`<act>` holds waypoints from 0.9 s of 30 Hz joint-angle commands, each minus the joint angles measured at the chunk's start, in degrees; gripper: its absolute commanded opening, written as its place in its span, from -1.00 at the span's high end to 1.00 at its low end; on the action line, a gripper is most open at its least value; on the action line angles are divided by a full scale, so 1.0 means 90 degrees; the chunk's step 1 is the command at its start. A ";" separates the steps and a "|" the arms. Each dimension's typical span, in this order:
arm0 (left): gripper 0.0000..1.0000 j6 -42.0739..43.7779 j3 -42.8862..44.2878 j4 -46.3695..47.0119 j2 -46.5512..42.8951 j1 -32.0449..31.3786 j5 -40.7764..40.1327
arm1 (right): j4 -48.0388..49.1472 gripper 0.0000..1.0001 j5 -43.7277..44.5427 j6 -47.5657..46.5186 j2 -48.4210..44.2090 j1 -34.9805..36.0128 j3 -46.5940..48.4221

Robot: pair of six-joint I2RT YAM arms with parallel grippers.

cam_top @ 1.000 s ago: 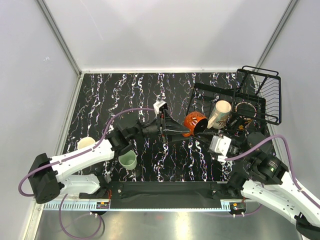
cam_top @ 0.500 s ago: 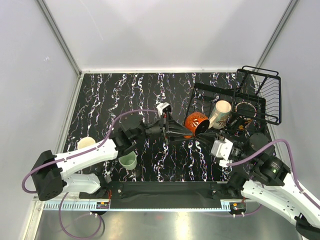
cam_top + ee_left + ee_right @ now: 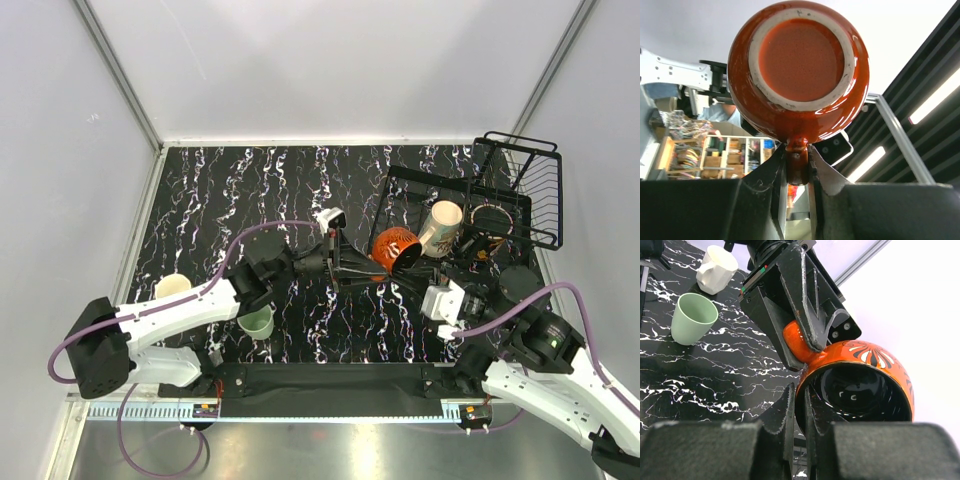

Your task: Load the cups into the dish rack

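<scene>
A glossy red cup (image 3: 393, 245) with a dark inside hangs above the table, just left of the dish rack (image 3: 520, 150). My left gripper (image 3: 364, 263) is shut on its handle; the left wrist view shows the cup's base (image 3: 799, 65) above the fingers (image 3: 777, 170). My right gripper (image 3: 800, 400) is shut on the rim of the same cup (image 3: 875, 355), one finger inside and one outside. A mint-green cup (image 3: 256, 322) and a cream cup (image 3: 172, 288) stand on the table at the left. A beige cup (image 3: 440, 228) and a black cup (image 3: 488, 220) are in the rack.
The rack's taller slotted section (image 3: 540, 195) stands at the far right against the wall. The marble table (image 3: 250, 190) runs to white walls on three sides. In the right wrist view the mint-green cup (image 3: 692, 317) and cream cup (image 3: 716, 269) sit beyond the left gripper (image 3: 805, 325).
My left gripper has stayed almost in place above the table and closed its fingers around the red cup's handle. The right gripper keeps its hold on the rim and has barely moved.
</scene>
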 commanded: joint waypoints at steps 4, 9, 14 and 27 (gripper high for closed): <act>1.00 0.1506 0.0746 -0.0611 -0.0233 0.0051 -0.0060 | 0.0292 0.67 0.0215 -0.0062 -0.0241 0.0048 0.0073; 1.00 0.2502 0.1146 -0.1442 -0.0389 0.0051 -0.0226 | 0.0438 0.31 0.0577 0.0104 -0.0310 0.0038 -0.0142; 1.00 0.2961 0.1156 -0.1754 -0.0428 0.0061 -0.0333 | 0.0624 0.06 0.0976 0.0250 -0.0378 0.0038 -0.0317; 1.00 0.6710 0.2884 -0.5631 -0.0010 0.0305 -0.2227 | 0.0128 -0.47 0.4383 0.4023 -0.0457 0.0038 0.0560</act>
